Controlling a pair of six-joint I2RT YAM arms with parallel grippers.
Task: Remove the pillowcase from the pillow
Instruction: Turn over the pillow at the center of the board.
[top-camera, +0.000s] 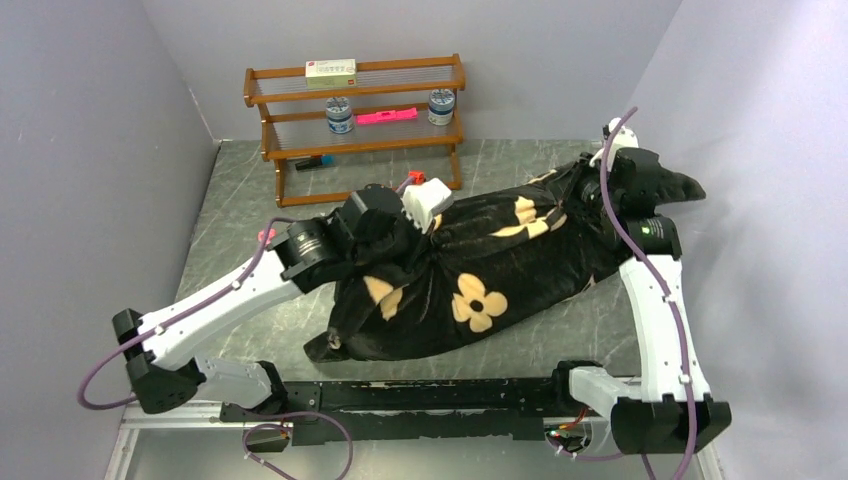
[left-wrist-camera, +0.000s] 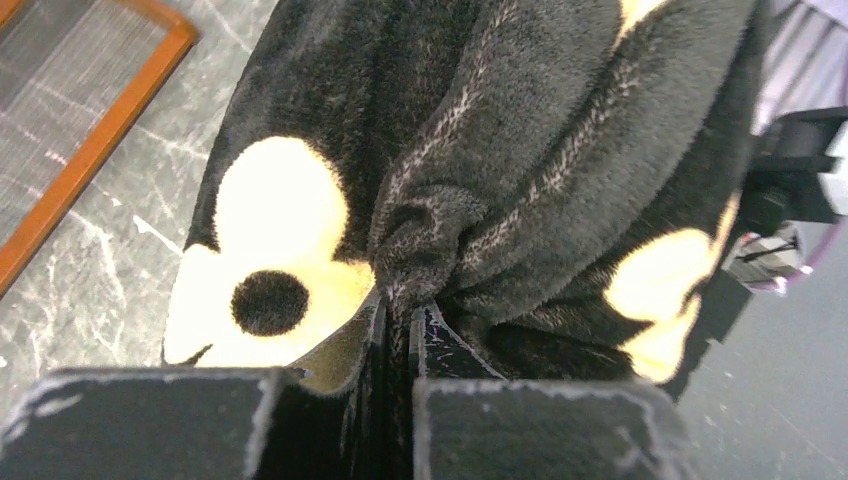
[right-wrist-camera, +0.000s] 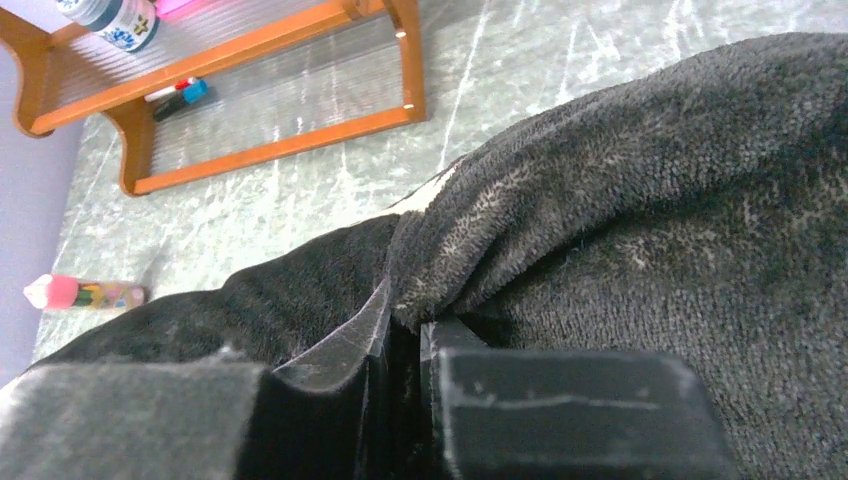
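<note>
L end effector (left-wrist-camera: 398, 322): fingers together, clamped on a bunched fold of the large black plush pillowcase w/ tan four-petal flower prints (left-wrist-camera: 560, 130); the fabric puckers into a tight knot right at the fingertips, w/ creases fanning away from it; a pale flower w/ a dark centre sits just beside the pinch, on its left in the wrist view.

R end effector (right-wrist-camera: 405, 335): fingers also closed, nipping a raised ridge of the same cover at its far-right end.

The pillowcase lies diagonally across the dark grey-green marbled surface (top-camera: 230, 190), from a loose tail at near-left to the gathered end at far-right; the L grip is on top, toward the left end; the cover bulges full, and what fills it is hidden.

A small pink-capped bottle (right-wrist-camera: 85, 293) stands upright on the surface by the L arm, apart from the cover.

A brown wooden three-tier shelf rack (top-camera: 380, 148) stands at the back wall; a cream flat box (top-camera: 331, 69) is on the top tier; on the mid tier, a blue-labelled jar (top-camera: 340, 115), a flat pink item (top-camera: 387, 117) and a 2nd jar (top-camera: 441, 105).
</note>
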